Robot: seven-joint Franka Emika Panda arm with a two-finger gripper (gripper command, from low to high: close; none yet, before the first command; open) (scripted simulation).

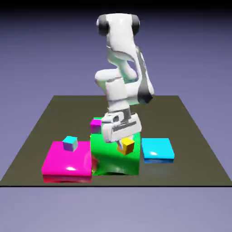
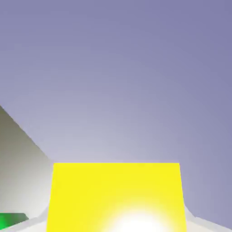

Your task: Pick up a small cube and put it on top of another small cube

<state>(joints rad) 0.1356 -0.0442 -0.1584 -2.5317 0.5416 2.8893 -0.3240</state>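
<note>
You're gripping the small yellow cube (image 1: 127,145) in the gripper (image 1: 124,143), jaws pinching it, and it's hanging just over the green block (image 1: 114,159). In the hand view it's filling the bottom middle (image 2: 116,195). The cyan-topped small cube (image 1: 70,143) is sitting at 12 o'clock on the magenta block (image 1: 67,163). Risk: the tilted hand is likely landing the cube off-centre, so it's toppling on release

The exterior view looks down across the table (image 1: 190,136); the hand view sits close against the shared small cube (image 1: 126,145) (image 2: 116,195).
</note>
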